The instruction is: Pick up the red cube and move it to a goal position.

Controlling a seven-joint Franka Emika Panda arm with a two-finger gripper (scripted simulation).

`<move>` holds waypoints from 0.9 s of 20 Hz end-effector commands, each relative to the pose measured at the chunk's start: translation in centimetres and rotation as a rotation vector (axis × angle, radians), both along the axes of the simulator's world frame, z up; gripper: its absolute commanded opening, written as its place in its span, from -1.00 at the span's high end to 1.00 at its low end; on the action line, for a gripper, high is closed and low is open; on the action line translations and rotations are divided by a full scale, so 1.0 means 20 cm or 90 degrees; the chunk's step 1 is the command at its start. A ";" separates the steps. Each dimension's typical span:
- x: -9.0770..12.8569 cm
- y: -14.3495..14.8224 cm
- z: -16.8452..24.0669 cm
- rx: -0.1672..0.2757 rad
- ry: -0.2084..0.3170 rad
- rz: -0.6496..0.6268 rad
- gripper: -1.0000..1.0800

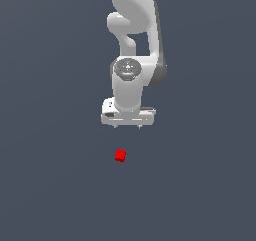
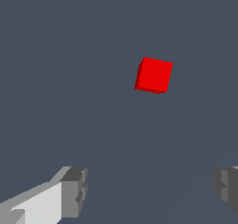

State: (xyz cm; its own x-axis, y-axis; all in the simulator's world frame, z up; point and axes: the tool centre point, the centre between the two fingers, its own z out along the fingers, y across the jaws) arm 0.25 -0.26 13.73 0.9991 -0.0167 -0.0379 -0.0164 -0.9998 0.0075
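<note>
The scene is seen from off the arm by the exterior view, at some distance. A much closer look past the gripper (image 2: 148,190) is given by the wrist view. The red cube (image 1: 120,155) (image 2: 154,75) is shared by the 2 views.

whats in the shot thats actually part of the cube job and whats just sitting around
Part of the job:
- red cube, lying apart from the arm, not held
- gripper, open, empty, with its fingers spread wide

Just there:
- the plain dark grey ground; nothing else shows, and no goal marker is visible
</note>
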 end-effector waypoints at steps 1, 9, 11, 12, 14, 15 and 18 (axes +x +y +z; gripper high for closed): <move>0.03 -0.01 -0.04 0.000 -0.001 -0.009 -0.92; 0.17 -0.05 -0.25 0.000 -0.010 -0.054 -0.92; 0.21 -0.07 -0.32 0.000 -0.013 -0.068 -0.92; 0.24 -0.08 -0.35 0.001 -0.014 -0.074 -0.92; 0.28 -0.10 -0.41 0.001 -0.017 -0.087 -0.92; 0.29 -0.10 -0.43 0.001 -0.018 -0.092 -0.92; 0.34 -0.12 -0.49 0.001 -0.020 -0.106 -0.92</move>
